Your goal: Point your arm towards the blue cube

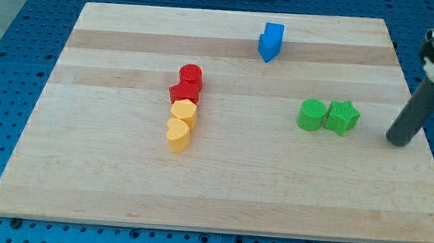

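Wooden bench [219, 191] carries all blocks; my tip [398, 142] rests beside the green star block [342, 117], well apart from the blue cube [271, 41]; no jaws exist; pointing looks not yet done.

place: looked like a lab or test bench | base: blue metal plate [20, 59] drilled with a regular grid of holes lay under everything | work surface: plain pale wooden board [119, 176] sat on it | contents: small coloured plastic blocks only | no household items showed
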You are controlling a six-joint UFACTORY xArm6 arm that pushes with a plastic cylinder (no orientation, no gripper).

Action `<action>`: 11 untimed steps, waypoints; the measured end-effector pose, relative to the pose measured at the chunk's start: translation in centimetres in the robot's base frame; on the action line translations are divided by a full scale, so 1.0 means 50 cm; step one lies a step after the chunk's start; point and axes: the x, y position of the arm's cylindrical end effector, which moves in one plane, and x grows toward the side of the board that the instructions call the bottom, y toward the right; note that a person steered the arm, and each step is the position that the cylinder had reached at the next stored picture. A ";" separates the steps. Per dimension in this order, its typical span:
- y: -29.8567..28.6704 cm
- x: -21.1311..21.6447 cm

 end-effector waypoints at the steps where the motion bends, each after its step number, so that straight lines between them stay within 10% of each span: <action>1: 0.000 -0.097; 6: -0.157 -0.501; 11: -0.355 -0.447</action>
